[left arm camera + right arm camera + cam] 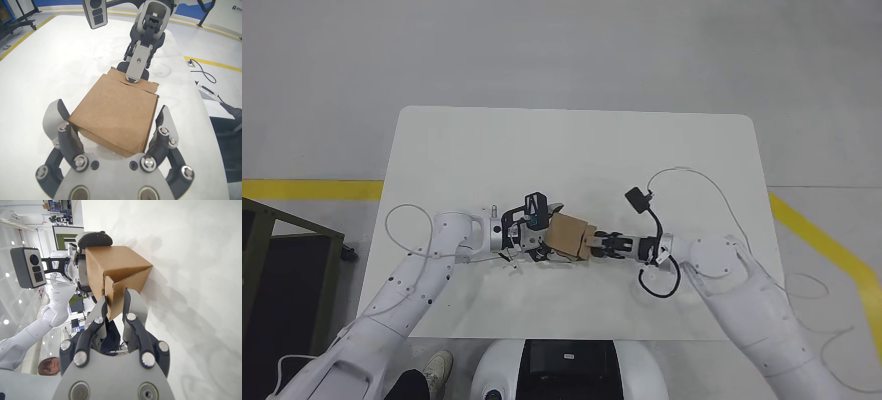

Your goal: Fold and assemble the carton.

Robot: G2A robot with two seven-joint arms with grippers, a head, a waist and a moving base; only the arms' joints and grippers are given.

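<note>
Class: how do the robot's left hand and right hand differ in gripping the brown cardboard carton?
The left hand spans the brown cardboard carton's whole width, fingers wide; the right hand pinches one thin flap, fingers nearly together. The left hand holds one end, the right hand the opposite end. Both grip the carton.

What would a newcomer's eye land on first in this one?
The brown carton in the middle of the white table, held from both ends at once. The left tool straddles one end, while the right tool pinches a flap at the opposite, open end.
</note>
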